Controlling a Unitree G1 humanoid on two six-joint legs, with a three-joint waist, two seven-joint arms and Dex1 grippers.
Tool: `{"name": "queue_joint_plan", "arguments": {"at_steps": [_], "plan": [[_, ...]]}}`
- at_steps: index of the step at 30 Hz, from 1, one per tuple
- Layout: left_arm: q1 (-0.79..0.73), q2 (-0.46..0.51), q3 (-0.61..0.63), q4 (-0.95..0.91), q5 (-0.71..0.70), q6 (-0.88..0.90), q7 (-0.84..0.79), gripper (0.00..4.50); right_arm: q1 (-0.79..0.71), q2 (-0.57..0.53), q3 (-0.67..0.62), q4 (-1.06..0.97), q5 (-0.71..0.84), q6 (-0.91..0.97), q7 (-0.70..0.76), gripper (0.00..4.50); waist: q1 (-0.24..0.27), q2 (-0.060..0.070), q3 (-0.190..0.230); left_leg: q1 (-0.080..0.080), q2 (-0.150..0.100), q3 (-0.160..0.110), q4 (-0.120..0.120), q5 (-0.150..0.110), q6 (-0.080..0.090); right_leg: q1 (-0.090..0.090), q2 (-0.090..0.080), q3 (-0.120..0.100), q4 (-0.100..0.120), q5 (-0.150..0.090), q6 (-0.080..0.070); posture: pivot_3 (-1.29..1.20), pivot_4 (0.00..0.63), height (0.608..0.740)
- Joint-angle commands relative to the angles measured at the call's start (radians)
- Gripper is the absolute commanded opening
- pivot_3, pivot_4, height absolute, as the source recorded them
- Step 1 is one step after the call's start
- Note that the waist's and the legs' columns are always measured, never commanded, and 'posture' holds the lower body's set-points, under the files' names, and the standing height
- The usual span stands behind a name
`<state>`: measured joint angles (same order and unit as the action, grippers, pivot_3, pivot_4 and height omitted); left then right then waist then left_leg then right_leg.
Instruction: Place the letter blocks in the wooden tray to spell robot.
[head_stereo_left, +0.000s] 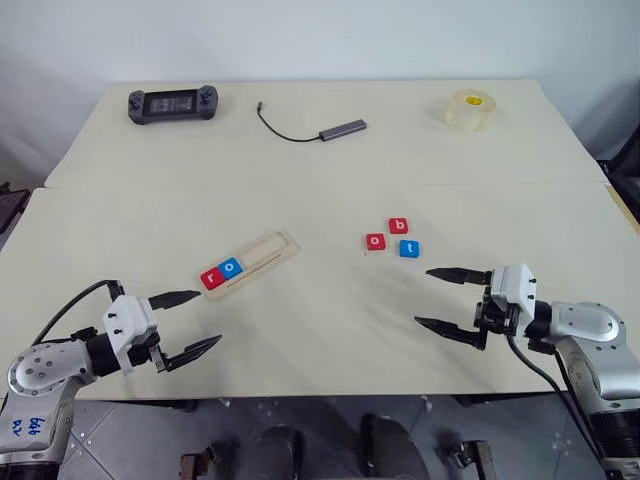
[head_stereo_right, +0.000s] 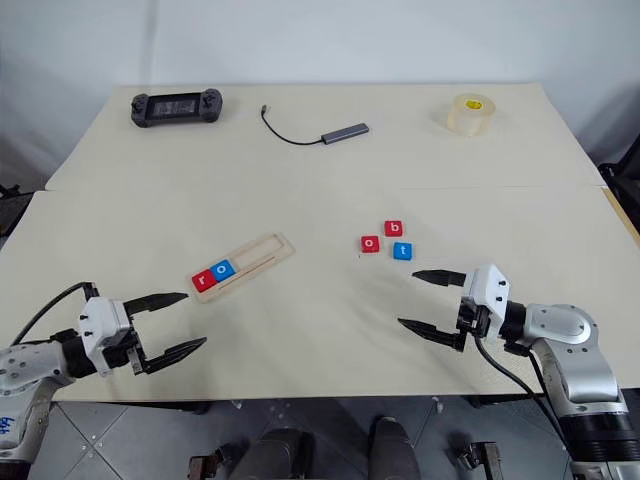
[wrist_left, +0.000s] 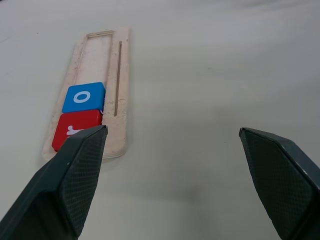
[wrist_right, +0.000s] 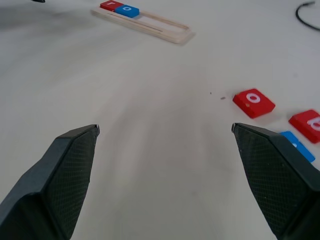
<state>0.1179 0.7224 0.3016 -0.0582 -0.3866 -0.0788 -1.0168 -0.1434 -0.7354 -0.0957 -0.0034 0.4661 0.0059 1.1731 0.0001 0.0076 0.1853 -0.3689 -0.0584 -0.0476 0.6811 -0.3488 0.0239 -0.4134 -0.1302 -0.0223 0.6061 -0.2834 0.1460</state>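
A pale table (head_stereo_left: 330, 190) holds a long wooden tray (head_stereo_left: 250, 259), lying at a slant near the robot's left side. Two letter blocks sit side by side at the tray's near end: a red r (head_stereo_left: 212, 278) and a blue o (head_stereo_left: 231, 267), touching each other. The rest of the tray is bare wood. Three more blocks lie loose on the table toward the right, close together: a red o (head_stereo_left: 375, 241), a red b (head_stereo_left: 398, 226) and a blue t (head_stereo_left: 409, 248).

The left pincer (head_stereo_left: 187, 323) hovers just in front of the tray's filled end, spread wide and grasping nothing. The right pincer (head_stereo_left: 450, 300) hangs near the loose blocks, also spread wide and empty.

At the far edge sit what looks like a handheld game console (head_stereo_left: 172, 104), a grey USB hub with cable (head_stereo_left: 343, 128) and a roll of tape (head_stereo_left: 469, 109).
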Motion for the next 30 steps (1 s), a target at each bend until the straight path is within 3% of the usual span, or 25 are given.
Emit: {"name": "queue_joint_plan", "arguments": {"at_steps": [1, 9, 14, 19, 26, 30], "plan": [[0.003, -0.003, 0.019, 0.002, 0.002, -0.021, 0.016, 4.5, -0.006, 0.017, -0.019, -0.03, 0.034, 0.034, -0.011, 4.46, 0.0, 0.0, 0.0, 0.0, 0.0, 0.0, 0.0, 0.0, 0.0, 0.0, 0.0, 0.0, 0.0, 0.0, 0.0, 0.0, 0.15, 0.74], [0.068, -0.071, 0.123, 0.02, -0.065, 0.035, 0.117, 4.5, -0.053, 0.091, 0.007, -0.109, 0.087, 0.1, -0.028, 4.46, -0.004, 0.0, 0.0, 0.0, 0.001, 0.0, 0.0, 0.0, -0.001, 0.0, 0.0, 0.0, 0.0, 0.0, 0.0, 0.0, 0.15, 0.74], [0.133, -0.12, 0.22, 0.147, -0.056, -0.022, 0.172, 4.5, -0.128, 0.159, 0.089, -0.185, 0.088, 0.132, -0.03, 4.46, -0.003, 0.0, 0.0, 0.001, 0.002, 0.0, 0.0, -0.001, -0.001, -0.001, 0.001, 0.001, 0.0, 0.0, 0.0, 0.0, 0.15, 0.74], [0.142, -0.122, 0.219, 0.183, -0.079, -0.028, 0.128, 4.5, -0.178, 0.19, 0.13, -0.196, 0.067, 0.123, -0.028, 4.46, 0.015, -0.001, 0.0, 0.0, -0.001, -0.001, 0.001, 0.0, 0.0, 0.0, 0.0, -0.001, -0.002, 0.0, 0.0, 0.0, 0.15, 0.74], [-0.044, -0.068, 0.111, 0.186, -0.082, 0.068, 0.059, 4.5, -0.164, 0.172, 0.12, -0.196, 0.057, 0.136, -0.028, 4.46, 0.025, -0.002, -0.001, 0.0, -0.002, -0.002, 0.001, 0.0, 0.0, 0.0, 0.0, -0.002, -0.001, 0.0, 0.0, 0.0, 0.15, 0.74], [-0.249, -0.027, 0.004, 0.34, 0.006, 0.05, 0.019, 4.5, -0.158, 0.16, 0.112, -0.198, 0.052, 0.137, -0.028, 4.46, 0.02, -0.002, -0.001, 0.0, -0.002, -0.001, 0.001, 0.0, 0.0, -0.001, 0.002, -0.002, 0.004, 0.0, 0.0, 0.0, 0.15, 0.74]]}}
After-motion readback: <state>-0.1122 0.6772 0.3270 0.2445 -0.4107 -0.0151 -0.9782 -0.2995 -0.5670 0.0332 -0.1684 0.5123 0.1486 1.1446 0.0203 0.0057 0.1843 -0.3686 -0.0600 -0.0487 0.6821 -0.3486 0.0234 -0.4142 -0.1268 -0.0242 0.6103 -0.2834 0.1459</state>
